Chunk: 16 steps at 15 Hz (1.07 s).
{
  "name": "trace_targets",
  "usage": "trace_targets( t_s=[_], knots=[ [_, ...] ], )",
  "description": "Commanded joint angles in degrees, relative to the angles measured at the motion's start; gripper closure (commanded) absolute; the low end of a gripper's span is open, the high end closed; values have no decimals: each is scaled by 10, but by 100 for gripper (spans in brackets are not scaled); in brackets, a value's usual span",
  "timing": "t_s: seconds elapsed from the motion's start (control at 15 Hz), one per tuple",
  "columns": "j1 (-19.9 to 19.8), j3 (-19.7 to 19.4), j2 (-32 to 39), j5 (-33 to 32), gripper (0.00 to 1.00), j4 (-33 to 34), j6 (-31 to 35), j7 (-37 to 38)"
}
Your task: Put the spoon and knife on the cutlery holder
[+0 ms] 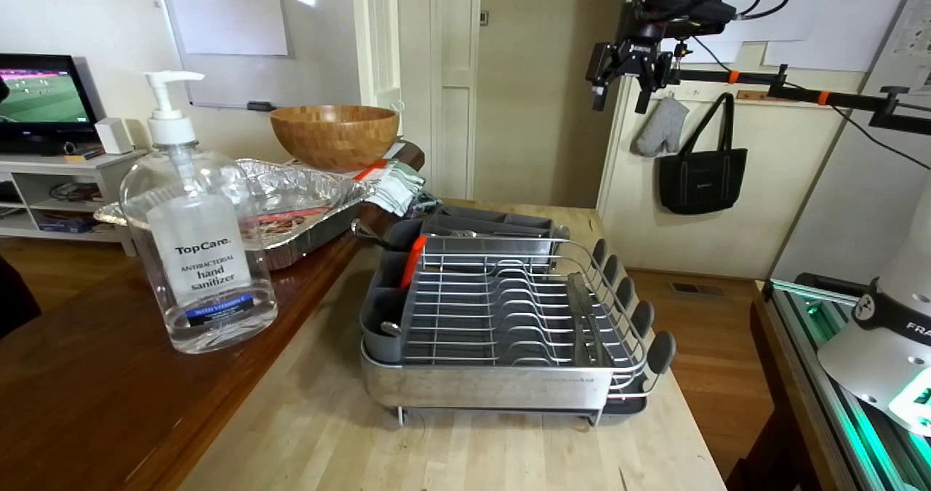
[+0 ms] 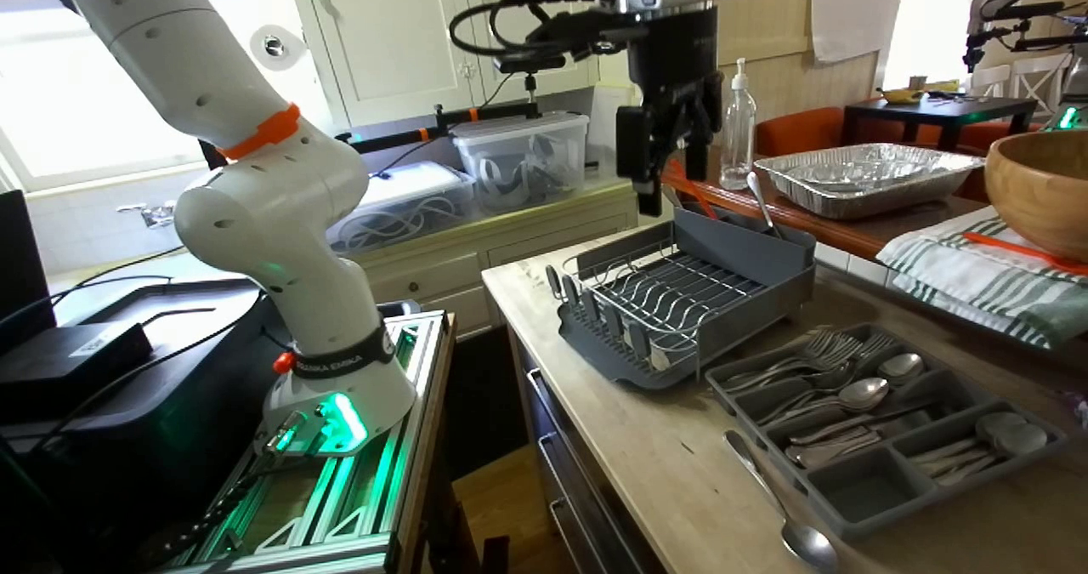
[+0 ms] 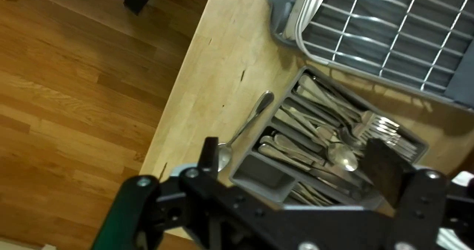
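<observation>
The gripper hangs high above the wooden surface, its fingers well apart. In an exterior view, the spoon lies just left of the grey cutlery holder, not touching; beyond, farther off, stands the dish rack. Which piece is the knife cannot be told.

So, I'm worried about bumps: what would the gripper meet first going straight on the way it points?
Likely the tray or the cutlery lying in it, which the wrist view shows beyond the open gripper; depth leaves the exact spot unclear.
</observation>
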Motion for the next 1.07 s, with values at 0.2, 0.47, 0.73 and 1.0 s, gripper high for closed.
trace_targets(
  t_s=[0.2, 0.47, 0.73, 1.0],
  knots=[
    [-50, -20, 73, -17, 0, -67, 65, 103],
    [-43, -29, 71, -13, 0, -66, 58, 86],
    [-47, -28, 42, -11, 0, -113, 164, 115],
    [-56, -37, 59, 10, 0, -172, 348, 139]
  ],
)
